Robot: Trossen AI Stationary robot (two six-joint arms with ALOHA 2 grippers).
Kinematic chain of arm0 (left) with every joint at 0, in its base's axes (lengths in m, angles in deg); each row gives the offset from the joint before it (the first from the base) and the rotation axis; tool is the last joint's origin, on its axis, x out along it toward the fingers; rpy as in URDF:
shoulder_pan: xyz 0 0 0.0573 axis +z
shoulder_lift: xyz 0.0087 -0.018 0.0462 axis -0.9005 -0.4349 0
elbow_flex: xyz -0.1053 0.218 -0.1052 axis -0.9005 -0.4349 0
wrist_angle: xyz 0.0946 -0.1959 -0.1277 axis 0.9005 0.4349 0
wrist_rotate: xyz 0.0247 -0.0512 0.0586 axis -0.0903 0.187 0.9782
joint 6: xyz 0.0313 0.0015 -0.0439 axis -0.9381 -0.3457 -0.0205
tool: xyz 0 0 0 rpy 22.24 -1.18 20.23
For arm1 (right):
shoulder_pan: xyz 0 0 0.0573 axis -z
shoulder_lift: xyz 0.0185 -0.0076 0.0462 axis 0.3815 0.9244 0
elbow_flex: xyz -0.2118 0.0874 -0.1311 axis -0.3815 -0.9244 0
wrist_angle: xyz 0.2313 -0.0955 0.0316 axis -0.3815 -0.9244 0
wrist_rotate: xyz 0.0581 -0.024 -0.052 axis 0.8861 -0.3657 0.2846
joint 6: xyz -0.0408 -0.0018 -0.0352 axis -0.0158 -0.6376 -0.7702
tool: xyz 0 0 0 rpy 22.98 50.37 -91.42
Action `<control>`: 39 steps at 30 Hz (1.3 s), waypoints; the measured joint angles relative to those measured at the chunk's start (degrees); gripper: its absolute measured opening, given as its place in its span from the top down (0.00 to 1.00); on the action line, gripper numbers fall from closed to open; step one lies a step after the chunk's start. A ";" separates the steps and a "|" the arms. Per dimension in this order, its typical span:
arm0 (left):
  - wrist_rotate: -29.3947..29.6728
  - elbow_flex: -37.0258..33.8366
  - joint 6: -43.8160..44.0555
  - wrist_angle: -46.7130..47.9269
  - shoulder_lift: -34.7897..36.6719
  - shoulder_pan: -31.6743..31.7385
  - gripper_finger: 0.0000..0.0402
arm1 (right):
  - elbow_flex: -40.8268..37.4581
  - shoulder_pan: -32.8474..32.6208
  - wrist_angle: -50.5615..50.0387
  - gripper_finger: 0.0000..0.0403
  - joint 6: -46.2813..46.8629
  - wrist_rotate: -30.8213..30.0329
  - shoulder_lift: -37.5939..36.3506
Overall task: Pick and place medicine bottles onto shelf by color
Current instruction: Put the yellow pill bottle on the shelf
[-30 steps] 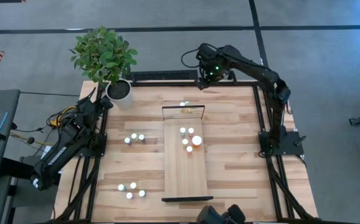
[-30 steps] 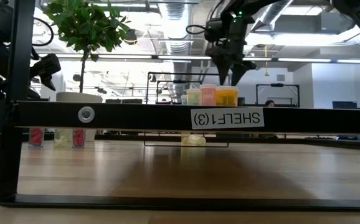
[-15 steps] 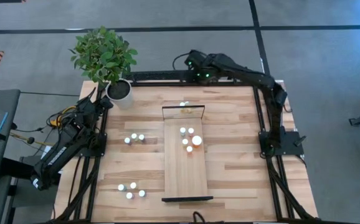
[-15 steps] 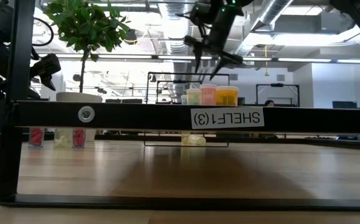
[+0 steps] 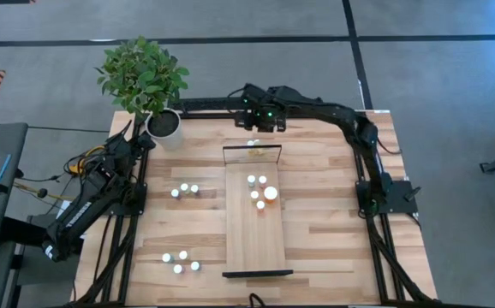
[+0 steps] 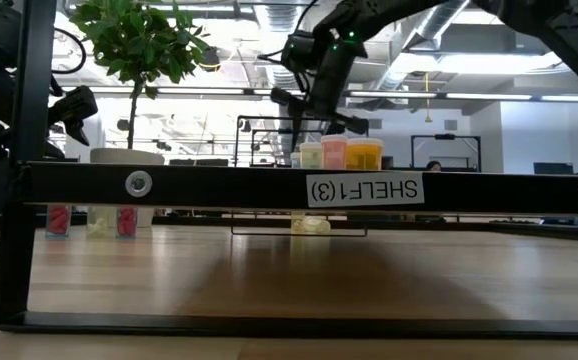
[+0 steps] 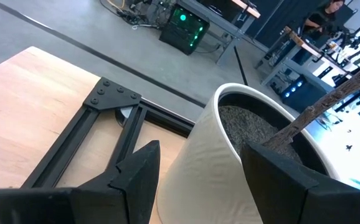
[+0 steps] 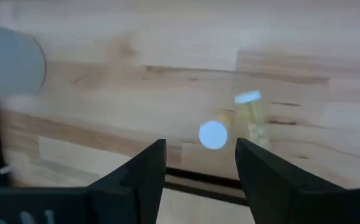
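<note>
The light-wood shelf (image 5: 253, 235) lies along the table's middle. At its far half stand several white-capped bottles (image 5: 257, 181) and a larger orange one (image 5: 271, 193). Just beyond the shelf's far end are two yellowish bottles, one upright (image 8: 213, 134) and one lying on its side (image 8: 253, 116). My right gripper (image 5: 249, 109) hangs open above them, pointing steeply down, with nothing between its fingers (image 8: 147, 167). More bottles stand at the table's left (image 5: 185, 189) and near left (image 5: 181, 261). My left gripper (image 7: 205, 180) waits open at the far left, close before the white plant pot (image 7: 230, 149).
The potted plant (image 5: 143, 77) stands at the table's far left corner. Black arm frames run along the left (image 5: 128, 214) and right (image 5: 372, 205) sides. The shelf's black end frame (image 6: 269, 188) fills the front of the low view, with three bottles (image 6: 335, 153) showing above it.
My right gripper has swung from the far right toward the table's left along the far edge. It has come down a little and rolled about its own axis, and now stands over the two bottles beyond the shelf's far end. No bottle has moved.
</note>
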 joint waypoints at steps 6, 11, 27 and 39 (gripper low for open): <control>-0.06 0.00 -0.01 0.00 -0.06 0.01 0.48 | 0.00 -0.21 0.01 0.50 -0.02 1.65 2.01; -0.30 -0.02 0.00 0.00 -0.13 0.00 0.48 | 0.07 -0.20 -0.35 0.50 -0.03 3.32 3.05; -0.39 -0.01 0.00 0.00 -0.07 0.01 0.48 | 0.09 0.00 0.06 0.50 -1.13 3.54 4.64; -0.41 -0.02 0.00 0.00 -0.07 0.02 0.48 | 0.07 0.39 1.14 0.50 -1.28 4.79 6.49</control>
